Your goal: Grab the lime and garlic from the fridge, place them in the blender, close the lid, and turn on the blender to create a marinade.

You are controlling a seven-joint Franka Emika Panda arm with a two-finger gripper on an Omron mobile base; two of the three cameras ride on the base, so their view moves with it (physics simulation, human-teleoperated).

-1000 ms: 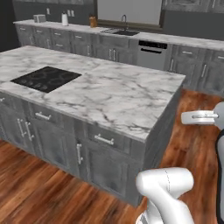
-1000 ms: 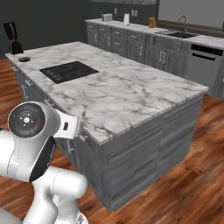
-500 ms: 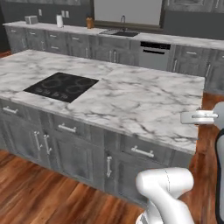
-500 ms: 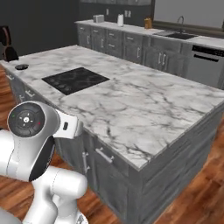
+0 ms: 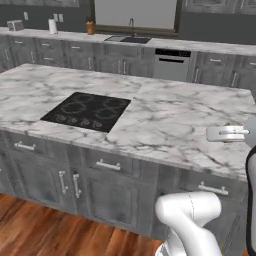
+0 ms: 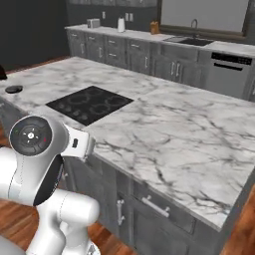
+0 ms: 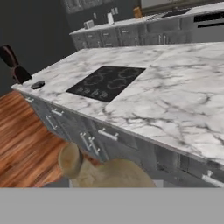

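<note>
While I ride alongside the marble island [image 5: 175, 125], the garlic [image 7: 105, 173] sits right under my camera, a tan lumpy bulb bulging up where my fingertips would show. My fingers are hidden beneath it, drawn in narrow, so I judge they are clamped on the bulb. Past the black cooktop [image 5: 87, 111], at the far corner of the island, I can make out the blender [image 7: 12, 61] as a dark reddish shape. Its lid [image 6: 13, 89] lies flat on the marble just beside it, so the jar is uncovered.

By my reckoning the garlic is out of the fridge and on its way. Whether the lime is already in the jar I cannot tell from here. Left to do: reach that corner, drop the garlic in, fit the lid, and turn the dial.
</note>
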